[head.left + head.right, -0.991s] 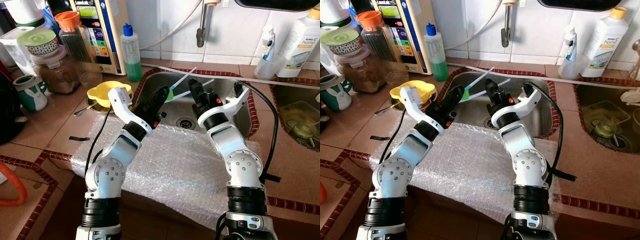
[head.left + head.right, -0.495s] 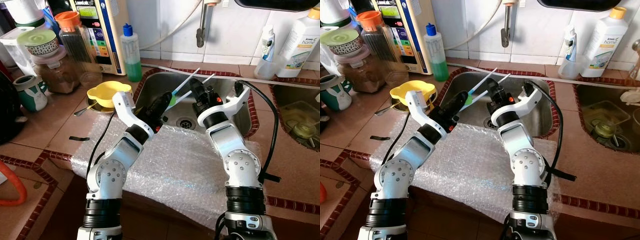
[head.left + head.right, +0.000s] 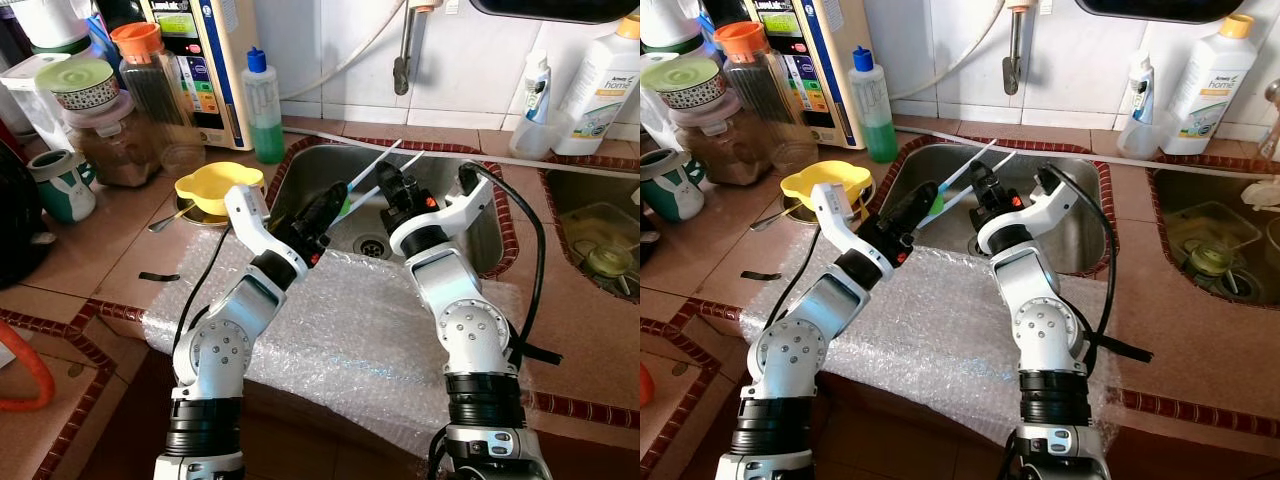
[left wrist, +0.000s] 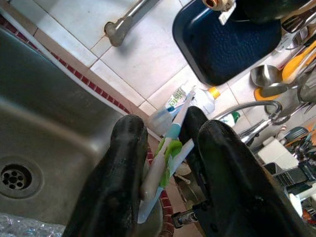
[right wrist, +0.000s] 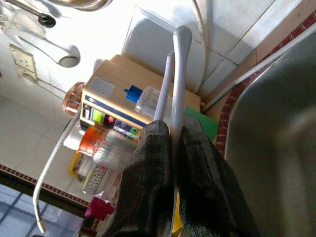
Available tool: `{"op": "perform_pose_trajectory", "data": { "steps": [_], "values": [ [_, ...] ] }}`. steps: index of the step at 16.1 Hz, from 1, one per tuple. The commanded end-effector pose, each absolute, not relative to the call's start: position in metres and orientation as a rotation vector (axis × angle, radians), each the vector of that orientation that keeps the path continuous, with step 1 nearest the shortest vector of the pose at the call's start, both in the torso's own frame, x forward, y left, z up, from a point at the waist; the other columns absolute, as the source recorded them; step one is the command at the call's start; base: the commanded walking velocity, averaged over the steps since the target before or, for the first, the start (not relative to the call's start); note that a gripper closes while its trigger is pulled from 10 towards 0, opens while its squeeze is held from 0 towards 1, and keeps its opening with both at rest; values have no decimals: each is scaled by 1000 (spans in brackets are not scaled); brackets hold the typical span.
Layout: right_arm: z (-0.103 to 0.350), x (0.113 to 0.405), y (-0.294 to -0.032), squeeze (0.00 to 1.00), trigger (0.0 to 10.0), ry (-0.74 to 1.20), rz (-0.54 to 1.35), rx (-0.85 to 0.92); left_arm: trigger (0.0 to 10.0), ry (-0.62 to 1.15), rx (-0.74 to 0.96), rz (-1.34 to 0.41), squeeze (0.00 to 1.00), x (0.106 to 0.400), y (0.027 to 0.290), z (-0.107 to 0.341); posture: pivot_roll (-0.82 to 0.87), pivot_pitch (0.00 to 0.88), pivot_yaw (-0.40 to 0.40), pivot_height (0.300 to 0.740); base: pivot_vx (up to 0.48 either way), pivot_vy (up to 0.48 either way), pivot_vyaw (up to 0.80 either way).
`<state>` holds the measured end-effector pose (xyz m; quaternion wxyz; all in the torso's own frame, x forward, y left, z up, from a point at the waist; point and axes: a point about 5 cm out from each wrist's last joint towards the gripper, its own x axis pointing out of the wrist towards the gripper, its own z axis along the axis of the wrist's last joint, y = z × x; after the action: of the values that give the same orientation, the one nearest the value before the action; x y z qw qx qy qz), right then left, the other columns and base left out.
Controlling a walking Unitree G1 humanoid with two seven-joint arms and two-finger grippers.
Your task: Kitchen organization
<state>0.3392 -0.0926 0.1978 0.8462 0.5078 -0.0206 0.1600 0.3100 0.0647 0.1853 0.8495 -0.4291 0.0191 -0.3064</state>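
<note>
Terracotta-tiled table with dark red edging carried everything, and a sheet of clear bubble wrap lay over its front edge, before the stainless steel sink with its round drain. Behind stood a tall bottle of green liquid with a blue cap, and a yellow plastic bowl sat just beside the sink's left rim.

Both silver arms reached over the basin and met on two long white-handled toothbrushes, one with a green head. The right gripper had its jaws pressed together on the handles, which stuck out past the tips toward the wall. The left gripper stood with its jaws spread a little around the head end, the green part lying between them (whether either finger truly touched the brushes I could not tell).

By my reading this was a handover in mid-air above the sink. The risk lay in timing: if the left jaws let go before the right ones held both firmly, the thin, smooth handles would likely slip and drop into the basin, or one brush might slide free of the pair.
</note>
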Motion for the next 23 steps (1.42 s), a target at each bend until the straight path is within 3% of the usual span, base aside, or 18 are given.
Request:
{"op": "perform_pose_trajectory", "data": {
  "steps": [1,5,11,14,15,16,17,18,19,20,23],
  "values": [
    [201,343,-80,0,0,-39,299,1107,10000,-12,-904,-661,1000,308,69,195,-9,44,76,740,0,0,0],
    [197,348,-91,0,0,-52,211,1082,10000,27,-876,-627,1000,309,74,188,-8,44,80,740,0,0,0],
    [200,368,-123,0,0,-110,95,1006,10000,96,-700,-408,1000,315,95,155,6,44,78,740,0,0,0],
    [196,378,-136,0,0,-132,45,824,10000,103,-650,-415,1000,313,96,153,19,43,77,740,0,0,0],
    [194,382,-139,0,2314,-147,34,647,10000,112,-616,-431,1000,310,95,151,26,43,79,740,0,0,0],
    [194,386,-141,0,6471,-167,41,433,10000,117,-579,-451,1000,307,93,150,38,43,80,740,0,0,0],
    [195,389,-141,0,9294,-184,61,291,10000,117,-561,-461,1000,304,92,149,47,42,79,740,0,0,0],
    [196,391,-140,0,10000,-197,82,192,10000,116,-543,-471,1000,302,91,149,55,42,77,740,0,0,0],
    [195,393,-139,0,10000,-203,100,97,10000,113,-507,-484,1000,299,92,148,64,39,75,740,0,0,0],
    [192,395,-141,0,10000,-196,119,-25,10000,108,-477,-506,0,293,93,147,70,38,72,740,0,0,0],
    [182,398,-149,0,10000,-150,125,-166,10000,140,-425,-512,0,283,101,139,83,38,68,740,0,0,0]
  ]
}}
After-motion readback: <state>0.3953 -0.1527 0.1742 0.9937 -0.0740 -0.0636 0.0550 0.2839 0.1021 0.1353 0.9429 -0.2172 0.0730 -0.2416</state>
